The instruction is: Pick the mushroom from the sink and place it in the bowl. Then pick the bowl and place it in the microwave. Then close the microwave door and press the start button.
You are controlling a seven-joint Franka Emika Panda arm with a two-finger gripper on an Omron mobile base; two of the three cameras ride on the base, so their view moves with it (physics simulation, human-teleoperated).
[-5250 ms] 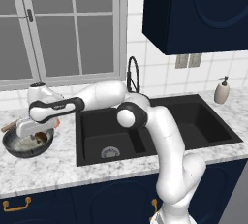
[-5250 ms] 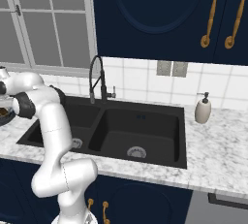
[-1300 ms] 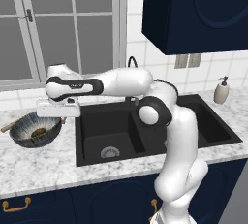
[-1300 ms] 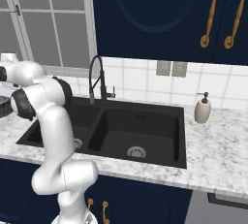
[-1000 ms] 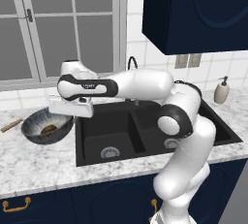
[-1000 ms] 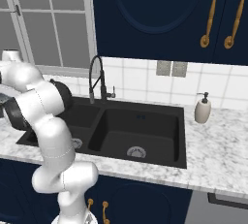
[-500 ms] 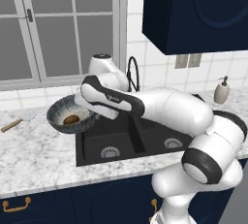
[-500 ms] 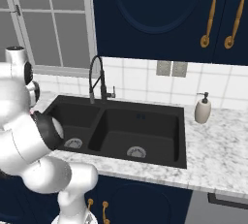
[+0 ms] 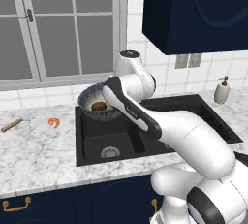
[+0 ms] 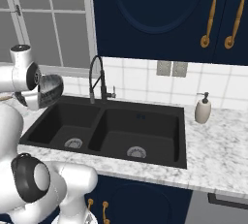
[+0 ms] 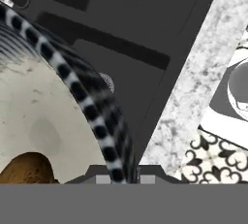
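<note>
1. A wooden-handled utensil (image 9: 18,120) and a small orange shrimp-like piece (image 9: 54,122) lie near the left edge of the marbled white surface (image 9: 38,150).
2. The wide round bowl with a dark streaked outside and pale inside (image 9: 99,103) hangs in the air over the back left corner of the black double-basin sink (image 9: 121,138), the small brown mushroom (image 9: 98,106) inside it.
3. The fingers (image 11: 117,175) clamp the bowl's rim.
</note>
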